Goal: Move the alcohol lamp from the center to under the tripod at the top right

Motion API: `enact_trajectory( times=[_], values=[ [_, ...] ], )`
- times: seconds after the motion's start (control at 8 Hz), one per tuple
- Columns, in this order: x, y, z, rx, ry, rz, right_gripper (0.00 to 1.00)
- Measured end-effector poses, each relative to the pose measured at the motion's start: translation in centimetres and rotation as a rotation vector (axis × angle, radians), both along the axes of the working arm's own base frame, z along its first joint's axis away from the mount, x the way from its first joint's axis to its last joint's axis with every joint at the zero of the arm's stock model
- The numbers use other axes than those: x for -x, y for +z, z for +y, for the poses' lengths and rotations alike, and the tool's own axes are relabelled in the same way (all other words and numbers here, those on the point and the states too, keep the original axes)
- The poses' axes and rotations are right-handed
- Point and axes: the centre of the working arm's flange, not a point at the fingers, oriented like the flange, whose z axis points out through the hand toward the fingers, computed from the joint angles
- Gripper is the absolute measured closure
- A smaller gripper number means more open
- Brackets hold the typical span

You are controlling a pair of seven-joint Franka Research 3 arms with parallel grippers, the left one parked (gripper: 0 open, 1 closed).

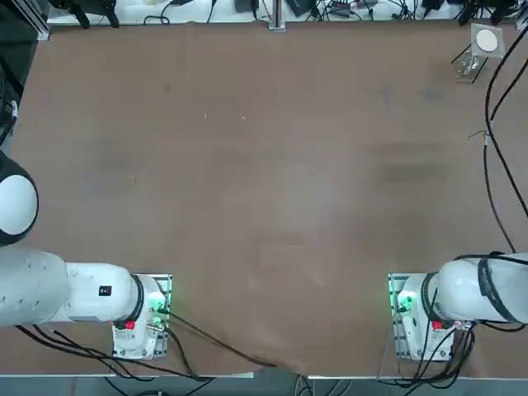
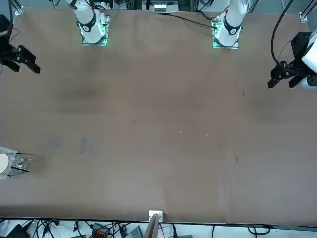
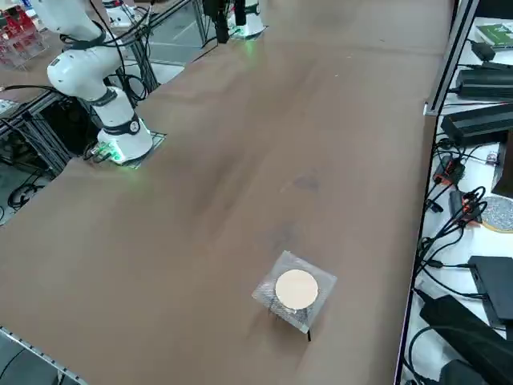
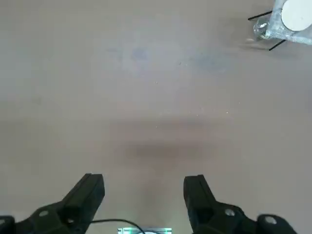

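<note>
Top view: we see the tripod (image 1: 485, 41) in the far right corner of the table (image 1: 264, 198), with the alcohol lamp (image 1: 469, 63) glinting under its mesh edge; the right gripper is out of this view.

Front view: the lamp's glass shows below the mesh, between the wire legs.

Right side view: only the mesh and white centre show; the lamp is hidden.

Right wrist view: the right gripper (image 4: 144, 195) hangs high over bare table, fingers (image 4: 87, 192) spread apart and empty, with tripod and lamp well beyond the fingertips, off to one side.

top: overhead | front: faces robot | side: raised, diagonal | wrist: downward | shared: tripod (image 1: 485, 41)
</note>
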Motion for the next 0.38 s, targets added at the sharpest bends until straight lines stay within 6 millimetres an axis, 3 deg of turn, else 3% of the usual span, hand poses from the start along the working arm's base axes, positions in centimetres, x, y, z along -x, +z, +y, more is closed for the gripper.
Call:
enact_trajectory(
  times=[0.38],
  values=[
    [0.82,0.10,0.15,-0.004,0.021,0.002,0.00]
  ],
)
